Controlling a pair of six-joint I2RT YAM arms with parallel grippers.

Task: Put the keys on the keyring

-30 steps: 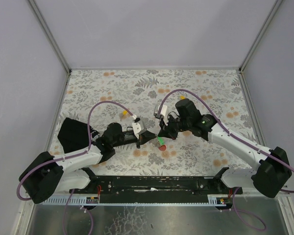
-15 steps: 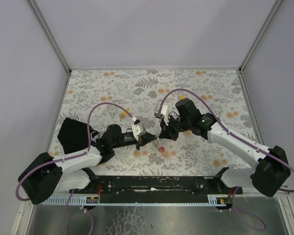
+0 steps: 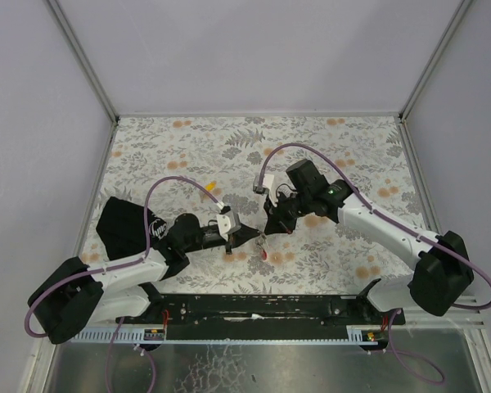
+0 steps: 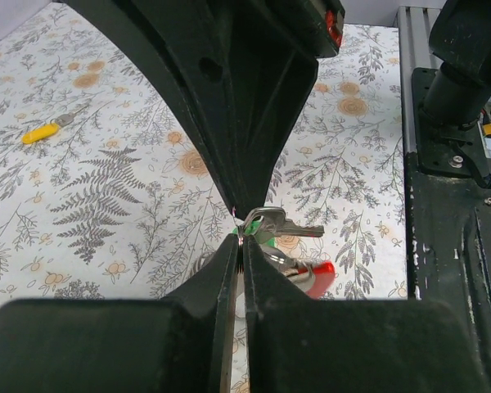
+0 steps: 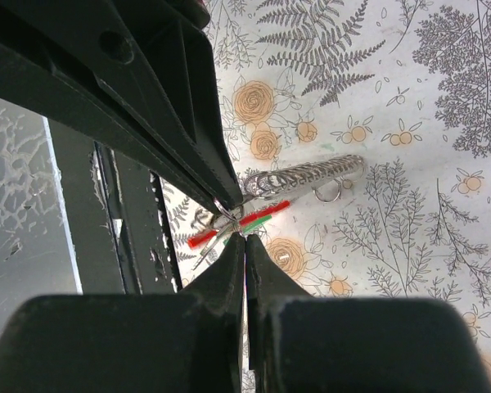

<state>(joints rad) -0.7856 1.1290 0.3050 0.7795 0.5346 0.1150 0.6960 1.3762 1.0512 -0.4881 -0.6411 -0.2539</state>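
Note:
Both grippers meet tip to tip above the table's near middle. My left gripper (image 3: 256,236) (image 4: 240,239) is shut on the thin wire ring of the keyring (image 4: 317,277), whose red part (image 3: 266,255) (image 5: 203,239) hangs below. My right gripper (image 3: 267,232) (image 5: 245,237) is shut on the same ring from the opposite side. A green-capped key (image 4: 288,228) (image 5: 258,221) hangs at the ring between the two tips. A yellow key (image 3: 210,187) (image 4: 41,132) lies apart on the cloth, beyond the left arm.
A coiled metal spring with a small loose ring (image 5: 311,174) hangs with the keys at the gripper tips. The black rail with the arm bases (image 3: 254,304) runs along the near edge. Grey walls (image 3: 254,49) enclose the table.
Both grippers have stayed together tip to tip and shifted slightly toward the near edge. The green key, plain from above a second ago, is now tucked under the tips.

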